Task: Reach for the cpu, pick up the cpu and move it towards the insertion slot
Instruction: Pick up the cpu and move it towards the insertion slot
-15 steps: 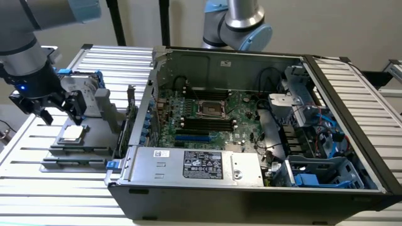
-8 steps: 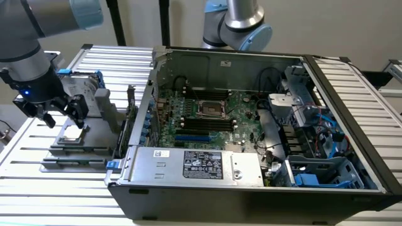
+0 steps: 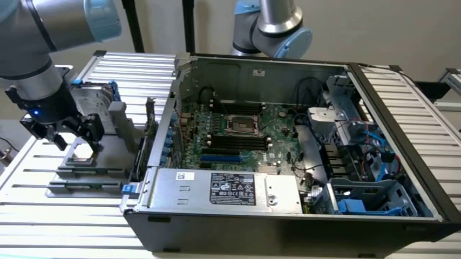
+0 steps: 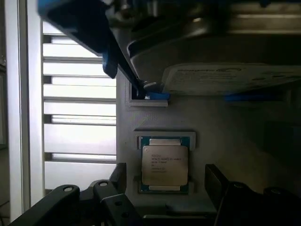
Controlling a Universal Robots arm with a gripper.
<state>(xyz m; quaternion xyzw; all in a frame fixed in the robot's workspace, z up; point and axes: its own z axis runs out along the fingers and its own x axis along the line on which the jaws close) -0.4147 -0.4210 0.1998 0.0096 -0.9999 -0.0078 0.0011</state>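
The hand point(image 3: 77, 141) points straight down from a vertical wrist at the exterior view's left, its two dark fingers point(image 3: 60, 141) spread apart and released, grasping nothing. In the wrist view the hand point(image 4: 165, 173) straddles the cpu point(image 4: 164, 165): one finger stands off each side of the chip, with bare grey surface showing between each finger and the chip's edge. The cpu lies flat, silver top up, seated in a square recess of a grey holder point(image 4: 235, 141). In the exterior view the cpu point(image 3: 80, 155) sits in that holder point(image 3: 86, 181) directly beneath the fingertips, which hang low over it; whether they touch the holder cannot be told. The arm point(image 3: 36, 65) rises from the hand and bends at a big grey and light-blue joint at the upper left corner of the exterior view. Just beyond the hand, a silver hard drive point(image 3: 92, 102) with a blue frame stands upright on the same holder; the wrist view shows it point(image 4: 225, 75) past the cpu. The holder rests on a slatted metal tabletop point(image 3: 58, 226). To the exterior view's right lies an open computer case point(image 3: 288, 232), and on its motherboard the insertion slot point(image 3: 241, 125), a shiny square frame with a dark centre, sits between rows of long black memory slots point(image 3: 238, 143), well apart from the cpu. Behind the case stands a second arm point(image 3: 277, 24).
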